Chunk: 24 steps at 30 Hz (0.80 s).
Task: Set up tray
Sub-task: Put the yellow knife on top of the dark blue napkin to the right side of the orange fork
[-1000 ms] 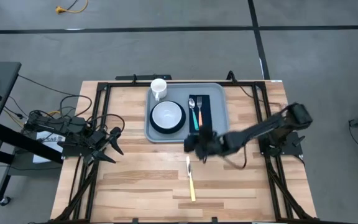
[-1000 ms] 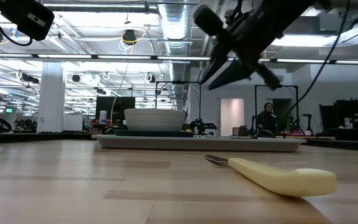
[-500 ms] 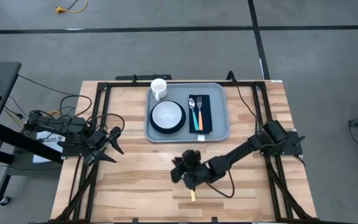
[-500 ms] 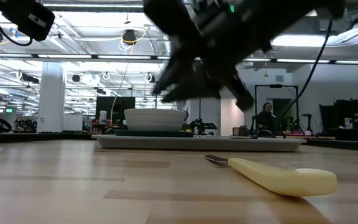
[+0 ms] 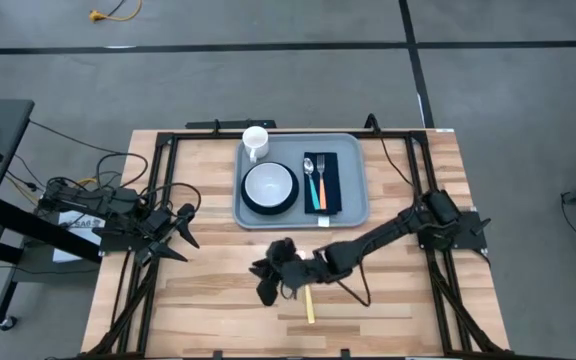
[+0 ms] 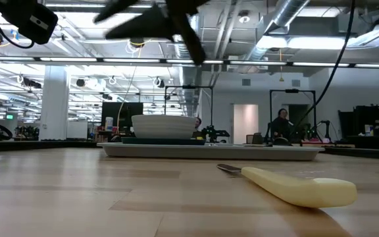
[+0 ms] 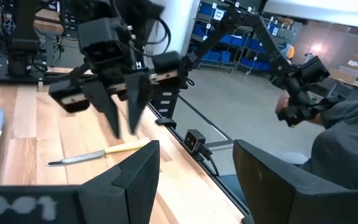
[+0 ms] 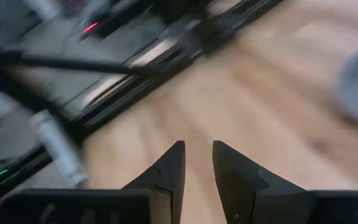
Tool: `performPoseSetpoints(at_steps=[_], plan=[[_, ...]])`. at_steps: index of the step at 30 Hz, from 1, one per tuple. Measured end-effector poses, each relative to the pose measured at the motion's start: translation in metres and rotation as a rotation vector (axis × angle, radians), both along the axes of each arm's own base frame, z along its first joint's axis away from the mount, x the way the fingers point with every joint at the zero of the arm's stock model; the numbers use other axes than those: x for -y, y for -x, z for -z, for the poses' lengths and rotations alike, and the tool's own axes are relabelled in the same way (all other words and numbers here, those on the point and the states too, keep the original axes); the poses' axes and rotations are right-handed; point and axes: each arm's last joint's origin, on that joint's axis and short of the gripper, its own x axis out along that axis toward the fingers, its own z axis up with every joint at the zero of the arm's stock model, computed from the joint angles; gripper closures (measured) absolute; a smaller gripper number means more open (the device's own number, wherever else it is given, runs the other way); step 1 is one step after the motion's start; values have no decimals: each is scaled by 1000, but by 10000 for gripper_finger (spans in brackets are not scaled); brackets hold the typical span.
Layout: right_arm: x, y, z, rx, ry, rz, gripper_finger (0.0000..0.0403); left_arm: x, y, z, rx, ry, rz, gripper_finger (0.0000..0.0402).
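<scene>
Right arm swings from tray to knife

The right gripper (image 5: 268,282), fingers a little apart and empty, has left the big grey-blue plastic tray (image 5: 353,205) and now hangs just beside the yellow-handled knife (image 5: 308,303), likely next.

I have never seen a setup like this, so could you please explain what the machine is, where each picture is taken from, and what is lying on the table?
This is a robot with two dark arms at a wooden table, each ending in a two-finger gripper. One picture looks straight down, one looks level across the tabletop, and two come from cameras on the arms' wrists.

On the table sits a grey-blue tray holding a white bowl on a dark plate, a white mug, and a fork and spoon on a dark napkin. A cream-handled knife lies on the bare wood in front of the tray.

The right gripper reaches over the table near the knife, fingers slightly apart, holding nothing. The left gripper waits open at the table's left edge.
</scene>
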Motion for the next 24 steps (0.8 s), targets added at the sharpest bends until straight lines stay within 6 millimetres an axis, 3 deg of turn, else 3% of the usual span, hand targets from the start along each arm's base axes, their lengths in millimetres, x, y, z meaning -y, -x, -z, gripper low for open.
performPoseSetpoints(at_steps=[6,14,24], plan=[[25,-16,-17,-127,-269,-168,329,0,0,0,-2,3,5,209],[48,-7,-20,-515,-507,-105,329,0,0,2,-24,-2,6,209],[42,10,-12,-743,-703,15,288,0,0,2,-24,-3,6,209]])
